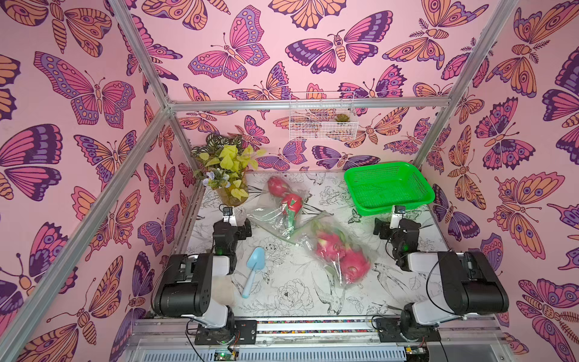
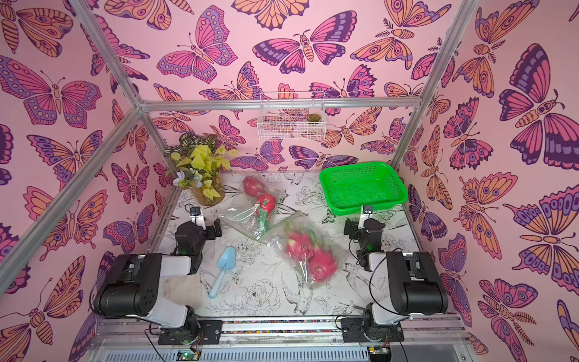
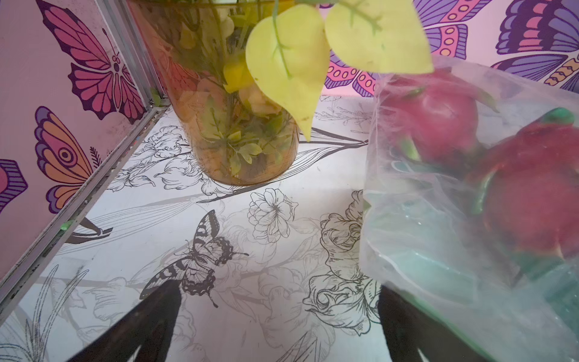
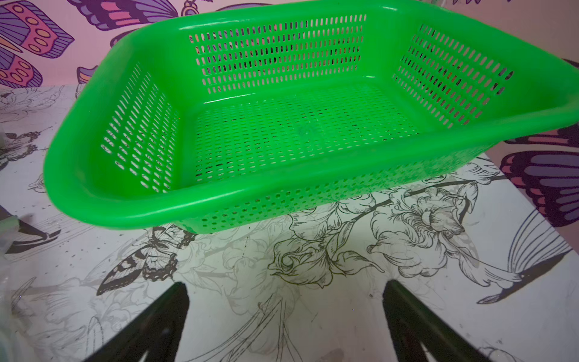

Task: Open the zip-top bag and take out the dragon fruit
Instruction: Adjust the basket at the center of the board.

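At the far left corner of the tabletop (image 1: 282,301) stands a vase of plants (image 1: 230,185); in the left wrist view its top is cut off by the frame and only the amber glass and some yellow leaves are seen. The left gripper (image 3: 279,326) hovers near the left edge, its two dark fingers spread wide with nothing between them; one finger is in front of the edge of a bag. A light blue scoop (image 1: 253,271) lies near the front left, apart from everything. Near the middle of the far edge lies the first zip-top bag (image 1: 279,210) with two dragon fruit (image 1: 286,197) inside; the plastic blurs them and I cannot tell whether its seal is closed. Just beside it, toward the middle of the tabletop, lies the second zip-top bag (image 2: 304,254), also holding two pink fruits, their scales hard to make out through the film. At the far right corner sits a green basket (image 1: 351,178). The right gripper (image 4: 285,322) is in front of it, fingers wide apart and holding nothing; only their tips show in the right wrist view.
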`<state>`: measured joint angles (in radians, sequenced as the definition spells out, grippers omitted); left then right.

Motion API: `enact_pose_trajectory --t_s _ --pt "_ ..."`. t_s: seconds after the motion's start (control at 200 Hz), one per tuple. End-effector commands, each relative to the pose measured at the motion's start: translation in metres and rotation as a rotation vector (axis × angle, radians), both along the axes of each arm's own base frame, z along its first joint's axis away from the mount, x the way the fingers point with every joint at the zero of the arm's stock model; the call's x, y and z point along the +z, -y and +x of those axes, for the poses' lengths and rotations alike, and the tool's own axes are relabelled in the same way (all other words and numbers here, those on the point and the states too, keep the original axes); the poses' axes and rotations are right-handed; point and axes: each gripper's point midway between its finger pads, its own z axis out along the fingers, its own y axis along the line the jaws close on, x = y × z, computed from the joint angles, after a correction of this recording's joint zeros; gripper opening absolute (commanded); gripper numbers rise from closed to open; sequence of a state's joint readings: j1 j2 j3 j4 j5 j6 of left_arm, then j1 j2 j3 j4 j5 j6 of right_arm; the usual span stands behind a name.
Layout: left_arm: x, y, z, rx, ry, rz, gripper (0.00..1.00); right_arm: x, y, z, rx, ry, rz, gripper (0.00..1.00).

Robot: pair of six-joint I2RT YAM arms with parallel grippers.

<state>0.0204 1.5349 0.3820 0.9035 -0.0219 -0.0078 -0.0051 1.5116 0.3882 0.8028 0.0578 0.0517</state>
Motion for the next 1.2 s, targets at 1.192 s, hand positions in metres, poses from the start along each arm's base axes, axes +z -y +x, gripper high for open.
enact_pose_trajectory --t_s 1.192 --pt "0.135 0.002 -0.054 0.218 0.054 -0.263 1.00 0.109 0.034 -0.014 -0.440 -0.184 0.397 0.98"
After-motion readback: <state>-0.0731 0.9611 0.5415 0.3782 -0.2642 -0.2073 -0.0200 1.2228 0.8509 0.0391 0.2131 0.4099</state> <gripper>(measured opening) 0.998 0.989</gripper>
